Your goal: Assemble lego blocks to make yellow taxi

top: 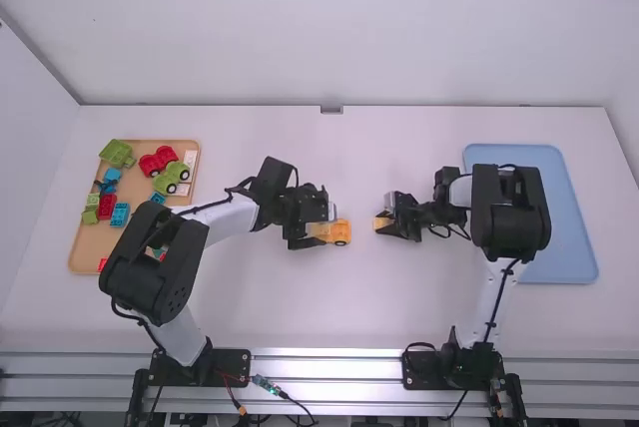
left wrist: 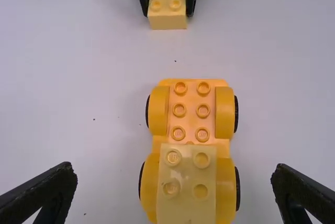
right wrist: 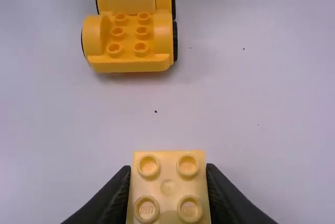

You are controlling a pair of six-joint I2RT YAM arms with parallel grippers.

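Note:
Near the table's middle, the yellow car base [top: 340, 232] has a paler yellow block on one end, under my left gripper [top: 318, 231]. Seen from the left wrist, my left gripper [left wrist: 174, 182] is open, its fingers wide on both sides of the car base [left wrist: 191, 109] and its pale block [left wrist: 187, 182], touching neither. My right gripper [top: 385, 222] stands to the right of the car base. In the right wrist view my right gripper [right wrist: 168, 182] is shut on a yellow two-by-two block [right wrist: 167, 187], studs up, apart from the car base [right wrist: 128, 43].
A wooden tray [top: 87, 242] at the left holds several red, green and blue blocks and small vehicles, partly behind the left arm. On the right lies a blue tray [top: 574, 247], partly behind the right arm.

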